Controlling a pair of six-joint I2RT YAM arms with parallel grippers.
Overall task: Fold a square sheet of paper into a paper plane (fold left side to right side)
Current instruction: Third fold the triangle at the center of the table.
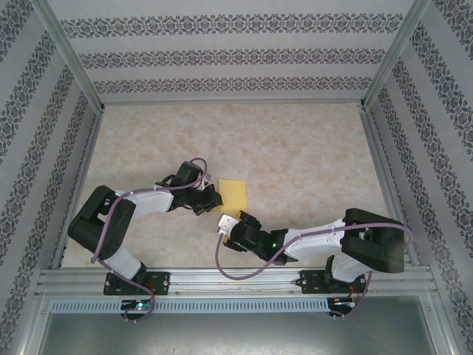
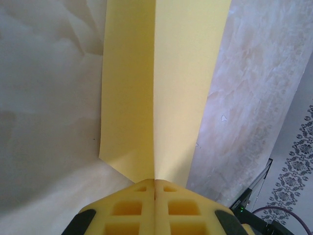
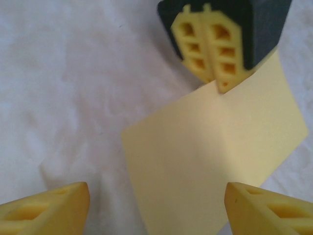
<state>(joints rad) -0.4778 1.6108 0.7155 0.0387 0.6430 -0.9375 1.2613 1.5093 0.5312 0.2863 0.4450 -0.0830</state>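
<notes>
Thin yellow paper (image 1: pixel 235 195), matte and smooth, lies on the table (image 1: pixel 310 155), a pale marbled surface with a faint cloudy grain. It is a little left of centre and between the two arms. The sheet reads as a rectangle crossed by one straight crease, and the panels on either side of that line catch the light differently, so it does not lie quite flat. The left gripper (image 1: pixel 216 198) sits at the paper's left edge. In the left wrist view its fingers (image 2: pixel 132 208), yellow blocks moulded as an open lattice, are closed flush with no gap along their seam, and the crease runs straight into that seam. The right wrist view shows the same closed tips (image 3: pixel 215 73) resting on the paper's edge where the crease ends. Whether the sheet is pinched between them or merely pressed down cannot be told. The right gripper (image 1: pixel 238 220) sits just near of the paper's near edge. Its two wedge-shaped yellow fingers (image 3: pixel 49 208) stand wide apart, one to each side of the sheet's near end, gripping nothing, with the paper (image 3: pixel 210 161) spread in the gap between them. Contact between these fingers and the sheet cannot be made out.
</notes>
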